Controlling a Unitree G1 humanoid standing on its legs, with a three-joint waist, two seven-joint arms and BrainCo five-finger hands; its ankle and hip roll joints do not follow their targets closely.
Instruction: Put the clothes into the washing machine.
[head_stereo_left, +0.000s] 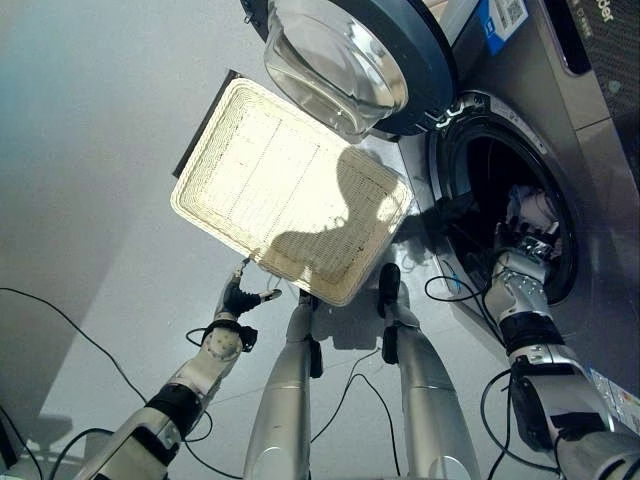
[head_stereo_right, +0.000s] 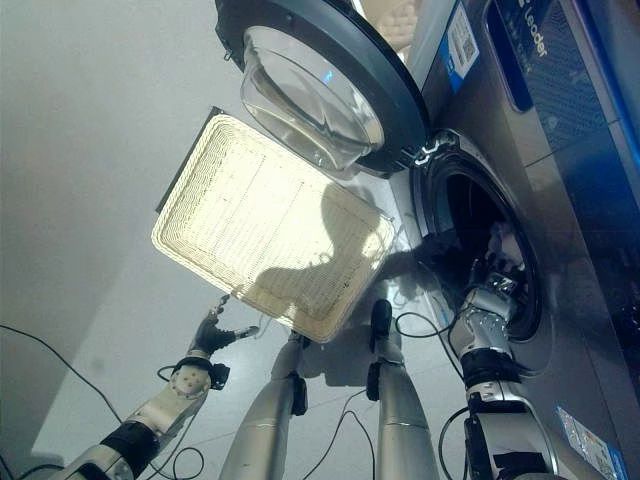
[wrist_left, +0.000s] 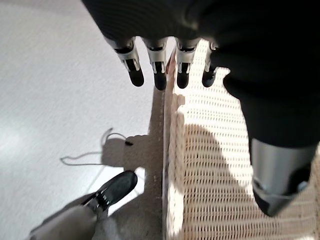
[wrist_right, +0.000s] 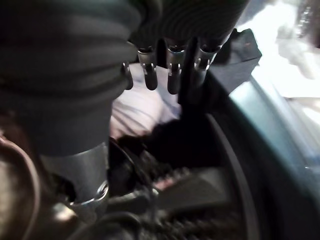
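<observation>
The woven basket (head_stereo_left: 200, 215) rests on a dark stand with nothing in it. My left hand (head_stereo_left: 240, 295) is open at its near corner, fingers (wrist_left: 157, 75) straight over the rim (wrist_left: 172, 165). The washing machine (head_stereo_left: 600, 150) stands to the right with its round door (head_stereo_left: 400, 60) swung open. My right hand (head_stereo_left: 525, 240) reaches into the dark drum opening (head_stereo_left: 490, 170). Its fingers (wrist_right: 172, 75) are straight and hold nothing. A pale cloth (wrist_right: 137, 107) lies inside the drum just past them, and shows white beyond the hand (head_stereo_left: 537, 207).
The open glass door hangs over the basket's far corner (head_stereo_right: 300, 110). Grey floor (head_stereo_left: 90, 150) stretches away to the left of the basket. The drum's grey rim (wrist_right: 260, 130) runs close beside my right hand.
</observation>
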